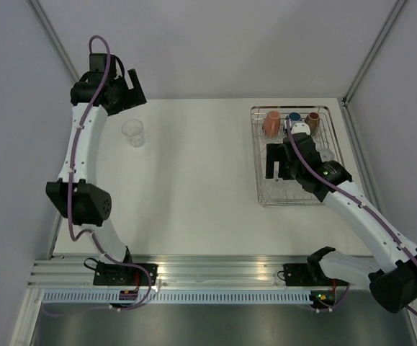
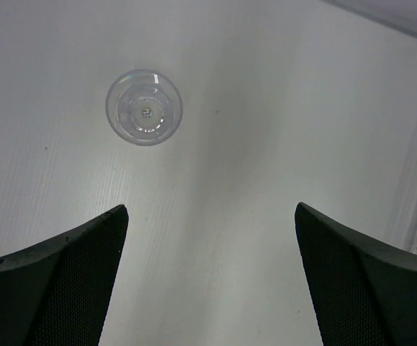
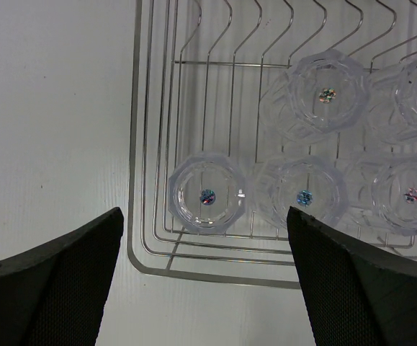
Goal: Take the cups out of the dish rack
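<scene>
One clear glass tumbler (image 1: 133, 132) stands upright on the white table; it also shows in the left wrist view (image 2: 144, 107). My left gripper (image 1: 127, 95) hangs open and empty above the table just beyond it (image 2: 211, 210). The silver wire dish rack (image 1: 258, 155) sits at the right. At its far end are the salmon-orange mug (image 1: 271, 122), the dark blue mug (image 1: 294, 117) and the brown mug (image 1: 312, 119). My right gripper (image 1: 279, 167) is open above the rack's near left corner (image 3: 140, 252), over a tumbler (image 3: 208, 193). Several more tumblers (image 3: 303, 194) stand beside it.
The white table (image 1: 194, 180) is bounded by grey walls at the back and sides. The rack lies close to the right wall. A metal rail (image 1: 215, 272) with the arm bases runs along the near edge.
</scene>
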Available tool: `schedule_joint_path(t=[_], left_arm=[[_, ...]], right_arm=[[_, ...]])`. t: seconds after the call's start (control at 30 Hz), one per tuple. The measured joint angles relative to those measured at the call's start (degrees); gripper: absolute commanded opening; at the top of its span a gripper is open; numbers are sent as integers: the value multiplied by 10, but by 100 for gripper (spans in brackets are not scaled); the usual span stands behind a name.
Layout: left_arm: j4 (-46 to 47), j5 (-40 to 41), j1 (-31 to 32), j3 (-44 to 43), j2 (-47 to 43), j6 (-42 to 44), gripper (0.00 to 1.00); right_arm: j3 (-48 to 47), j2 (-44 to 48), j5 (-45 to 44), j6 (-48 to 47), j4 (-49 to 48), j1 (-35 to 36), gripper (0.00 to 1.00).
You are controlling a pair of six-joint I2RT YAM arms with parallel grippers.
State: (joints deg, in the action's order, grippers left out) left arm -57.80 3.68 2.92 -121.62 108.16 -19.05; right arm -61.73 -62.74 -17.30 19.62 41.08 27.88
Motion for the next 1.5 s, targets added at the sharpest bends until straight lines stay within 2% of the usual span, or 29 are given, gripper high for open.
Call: schedule_joint_path(t=[0.13,0.33,0.57,0.77,0.87,0.9,1.0,1.17,1.5], left_arm=[[26,-6,13,82,-117,-12,99],[75,-30,49,267,-299,-30,99],[112,-74,91,389,-424,-39,99],[121,-87,127,437,-464,-39,99],[123,-88,133,456,-475,-39,99],[125,-88,135,463,-478,-39,99],[129,-88,137,481,-481,-39,99],[131,-95,139,504,-481,-39,99],[210,-200,142,574,-487,-54,99]], right_arm=[[6,-40,7,2,-7,0,98],[12,-102,5,2,-14,0,98],[25,-135,7,3,-36,0,94],[45,-172,4,6,-52,0,90],[54,-179,4,7,-56,0,83],[56,-179,5,8,-58,0,76],[58,-180,7,8,-66,0,63],[58,-180,10,9,-70,0,53],[21,-129,7,4,-22,0,49]])
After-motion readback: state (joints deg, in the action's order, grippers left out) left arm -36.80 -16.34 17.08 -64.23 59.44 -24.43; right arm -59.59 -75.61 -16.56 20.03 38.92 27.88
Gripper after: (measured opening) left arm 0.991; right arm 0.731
